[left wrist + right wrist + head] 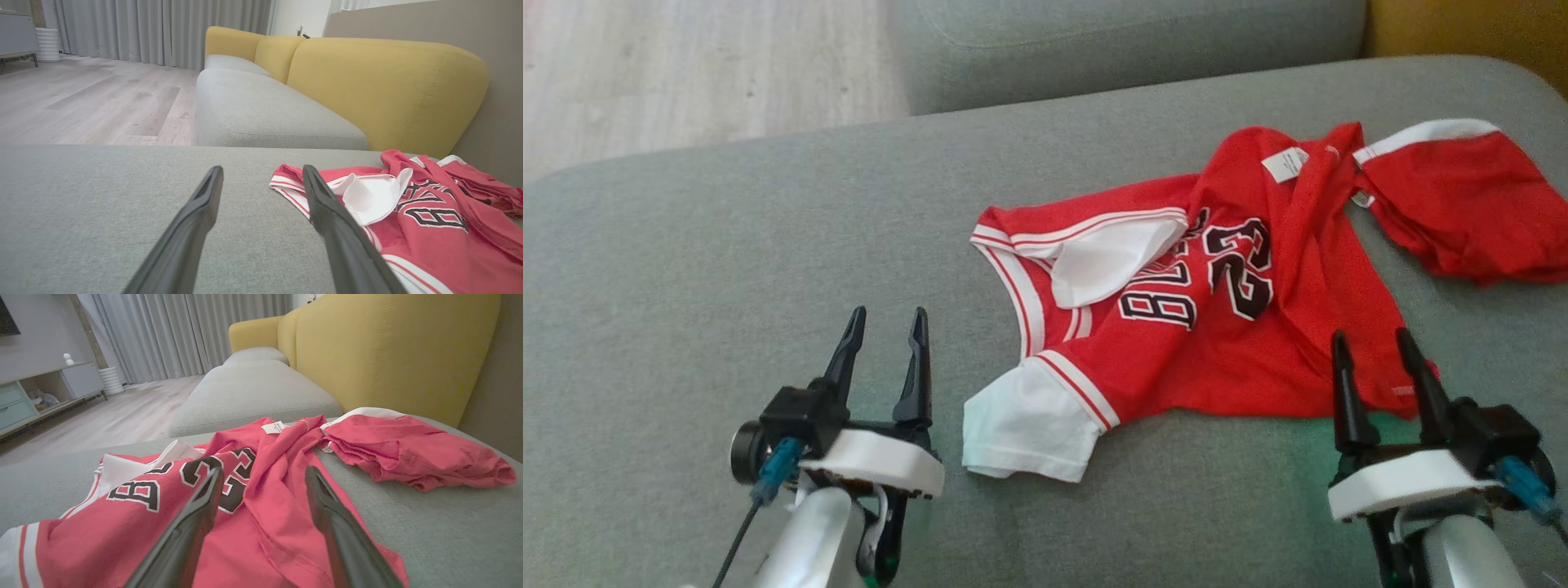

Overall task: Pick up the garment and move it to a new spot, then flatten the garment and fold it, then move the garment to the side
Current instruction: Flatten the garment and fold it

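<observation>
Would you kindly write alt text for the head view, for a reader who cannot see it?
A crumpled red and white jersey lies on a grey sofa cushion. The left gripper, open, sits over bare cushion to its left; the right gripper, open, sits at its near hem.

Red garment (1217,351) glowing against a plain grey sofa seat (727,245)

The garment is showing bright red cloth with white sleeves, and white-and-red striped trim is running along its edges. Black letters and a black "23", each outlined in white, are standing across it, and a small white label (1284,164) is lying on the red. The backrest (388,81) is showing mustard yellow, the floor (81,102) pale wood grain, and the curtains (163,28) are hanging in grey. The left end effector (889,314) and right end effector (1370,335) are each showing black fingers, a white housing and a blue plug.
</observation>
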You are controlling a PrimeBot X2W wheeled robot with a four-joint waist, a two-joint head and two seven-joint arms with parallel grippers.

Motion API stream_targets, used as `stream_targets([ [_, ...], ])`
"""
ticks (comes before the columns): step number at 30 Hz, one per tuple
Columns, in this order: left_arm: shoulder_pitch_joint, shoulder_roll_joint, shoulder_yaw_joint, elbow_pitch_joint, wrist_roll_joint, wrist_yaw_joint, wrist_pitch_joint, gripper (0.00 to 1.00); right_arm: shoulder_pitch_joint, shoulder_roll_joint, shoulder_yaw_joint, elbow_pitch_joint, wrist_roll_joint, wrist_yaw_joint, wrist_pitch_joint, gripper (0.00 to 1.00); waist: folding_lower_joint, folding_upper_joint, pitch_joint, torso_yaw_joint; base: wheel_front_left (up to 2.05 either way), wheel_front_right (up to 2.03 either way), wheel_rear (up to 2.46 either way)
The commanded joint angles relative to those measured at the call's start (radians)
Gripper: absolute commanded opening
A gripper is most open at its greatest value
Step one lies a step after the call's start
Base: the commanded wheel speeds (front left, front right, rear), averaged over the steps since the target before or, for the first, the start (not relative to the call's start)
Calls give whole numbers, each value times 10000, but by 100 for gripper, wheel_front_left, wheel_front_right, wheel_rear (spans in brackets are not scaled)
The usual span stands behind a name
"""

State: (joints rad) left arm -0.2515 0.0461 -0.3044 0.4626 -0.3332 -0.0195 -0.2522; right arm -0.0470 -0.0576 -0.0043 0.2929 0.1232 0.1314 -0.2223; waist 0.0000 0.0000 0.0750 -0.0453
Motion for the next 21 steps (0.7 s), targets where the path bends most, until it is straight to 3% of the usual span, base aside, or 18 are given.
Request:
stream_targets([
  [1,-523,43,283,-352,110,-31,-95,100,-330,38,96,-436,3,-7,-183,100,0,0,181,-193,0,0,0],
  [8,-1492,43,-209,2,466,-320,29,100,-618,70,4,-793,373,-7,-328,100,0,0,774,-622,0,0,0],
  [12,-2439,43,-901,461,124,-595,920,100,-755,71,46,-850,455,-7,-358,100,0,0,1190,-909,0,0,0],
  [18,-3444,42,-1594,1681,-529,-249,2505,100,-982,73,201,-727,709,-7,-387,100,0,0,1681,-1528,0,0,0],
  [21,-3602,42,-1734,1898,-912,-286,2595,100,-1027,73,167,-744,766,-7,-390,100,0,0,1795,-1707,0,0,0],
])
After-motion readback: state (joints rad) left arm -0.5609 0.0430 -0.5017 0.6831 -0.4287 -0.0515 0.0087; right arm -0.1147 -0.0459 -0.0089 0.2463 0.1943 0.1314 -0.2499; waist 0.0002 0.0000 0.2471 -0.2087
